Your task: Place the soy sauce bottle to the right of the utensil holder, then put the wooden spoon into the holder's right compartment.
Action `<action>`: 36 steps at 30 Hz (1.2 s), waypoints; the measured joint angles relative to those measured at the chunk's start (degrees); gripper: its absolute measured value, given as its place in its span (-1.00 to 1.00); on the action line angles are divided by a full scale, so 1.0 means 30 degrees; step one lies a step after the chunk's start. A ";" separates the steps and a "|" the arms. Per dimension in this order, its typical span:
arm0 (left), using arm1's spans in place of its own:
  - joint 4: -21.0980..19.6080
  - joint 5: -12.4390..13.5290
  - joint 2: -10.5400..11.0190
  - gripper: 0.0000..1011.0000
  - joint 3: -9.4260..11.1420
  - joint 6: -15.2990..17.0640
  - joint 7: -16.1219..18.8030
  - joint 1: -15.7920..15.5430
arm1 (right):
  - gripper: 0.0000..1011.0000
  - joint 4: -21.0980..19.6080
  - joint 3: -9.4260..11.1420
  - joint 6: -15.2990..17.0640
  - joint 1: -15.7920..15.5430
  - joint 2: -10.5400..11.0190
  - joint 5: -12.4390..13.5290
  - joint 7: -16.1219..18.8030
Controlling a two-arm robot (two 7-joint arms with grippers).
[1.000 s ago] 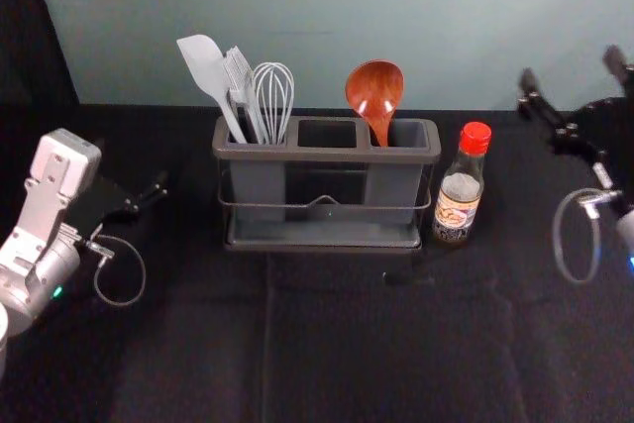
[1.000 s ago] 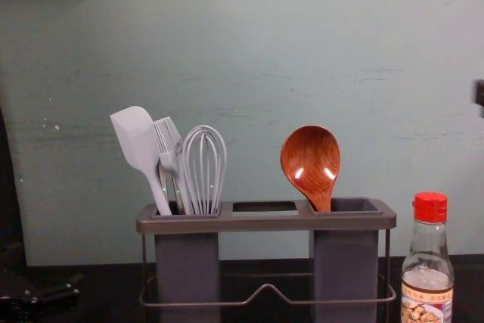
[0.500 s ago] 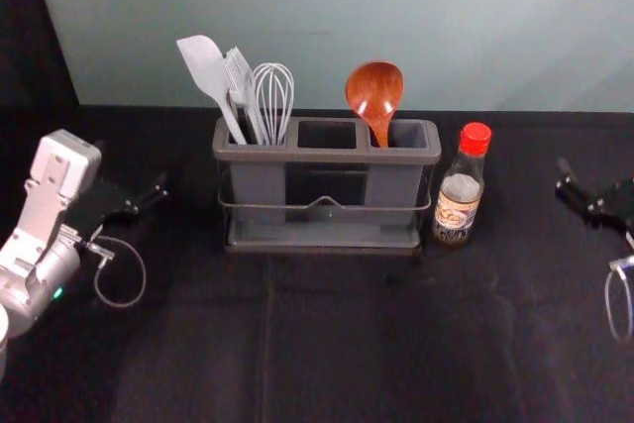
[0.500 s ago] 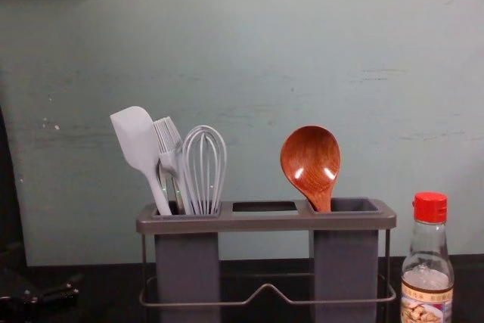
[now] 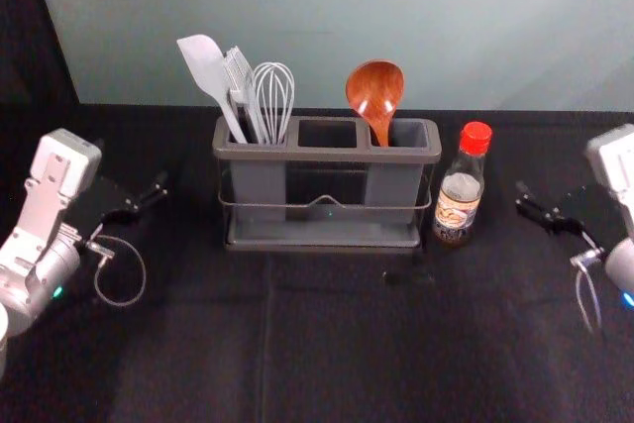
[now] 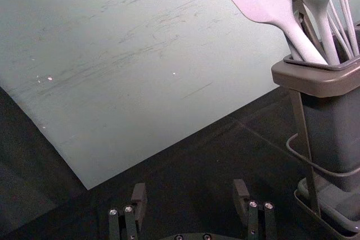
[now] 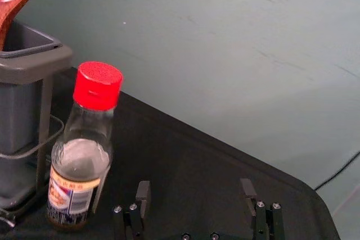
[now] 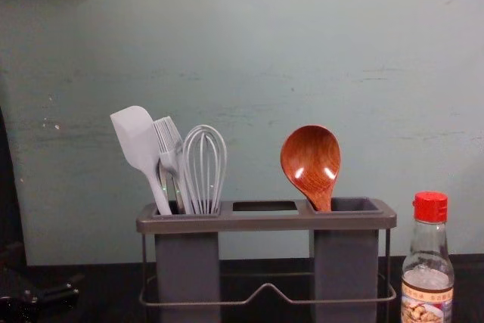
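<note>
The soy sauce bottle (image 5: 461, 185) with its red cap stands upright just right of the grey utensil holder (image 5: 327, 154). Bowl up, the wooden spoon (image 5: 375, 96) rests in the holder's right compartment. My right gripper (image 5: 540, 207) is open and empty, off to the right of the bottle; in the right wrist view the same right gripper (image 7: 195, 195) has its fingers wide apart beside the bottle (image 7: 81, 155). My left gripper (image 5: 149, 197) is parked left of the holder. The left wrist view has the left gripper (image 6: 190, 198) with fingers apart and nothing between them.
A white spatula (image 5: 209, 71), a brush (image 5: 241, 81) and a whisk (image 5: 273, 96) stand in the holder's left compartment. The wall (image 5: 495, 27) rises behind the black-covered table (image 5: 337, 344).
My right gripper has gone from high at the right edge down over the table, and is now lower and a little nearer the bottle than half a second ago. The left arm, bottle and spoon have not moved.
</note>
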 joint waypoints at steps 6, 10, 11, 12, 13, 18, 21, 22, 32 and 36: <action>-0.0001 0.0001 0.0000 0.99 0.0000 -0.0001 0.0000 0.0001 | 0.98 0.0974 -0.0725 0.0146 0.1260 -0.0094 -0.0354 0.0249; -0.0001 0.0000 0.0000 0.99 0.0000 -0.0001 0.0001 0.0001 | 0.98 0.1405 -0.1084 0.0058 0.1896 -0.0300 -0.0572 0.0125; -0.0001 0.0001 0.0000 0.99 -0.0001 0.0000 0.0000 0.0001 | 0.98 0.1438 -0.1112 0.0027 0.1944 -0.0321 -0.0601 0.0100; -0.0001 0.0000 0.0000 0.99 0.0000 -0.0001 0.0000 0.0001 | 0.98 0.1474 -0.1142 -0.0021 0.1991 -0.0352 -0.0627 0.0058; -0.0001 0.0000 -0.0001 0.99 -0.0001 0.0000 0.0000 0.0001 | 0.98 0.1521 -0.1167 -0.0106 0.2048 -0.0411 -0.0656 -0.0039; -0.0001 0.0001 0.0000 0.99 -0.0001 0.0000 0.0000 0.0001 | 0.98 0.1639 -0.1166 -0.0441 0.2103 -0.0479 -0.0746 -0.0293; 0.0000 0.0001 0.0000 0.99 0.0000 0.0000 0.0000 0.0000 | 0.98 0.1650 -0.1099 -0.0622 0.2046 -0.0522 -0.0780 -0.0462; -0.0001 0.0000 0.0000 0.99 -0.0002 0.0000 0.0000 0.0001 | 0.98 0.1651 -0.1085 -0.0653 0.2027 -0.0531 -0.0785 -0.0490; -0.0001 0.0000 0.0000 0.99 -0.0001 0.0000 0.0000 0.0001 | 0.98 0.1644 -0.1090 -0.0628 0.2035 -0.0523 -0.0780 -0.0466; -0.0001 0.0000 0.0000 0.99 -0.0001 0.0000 0.0000 0.0000 | 0.98 0.1639 -0.1098 -0.0620 0.2041 -0.0518 -0.0778 -0.0458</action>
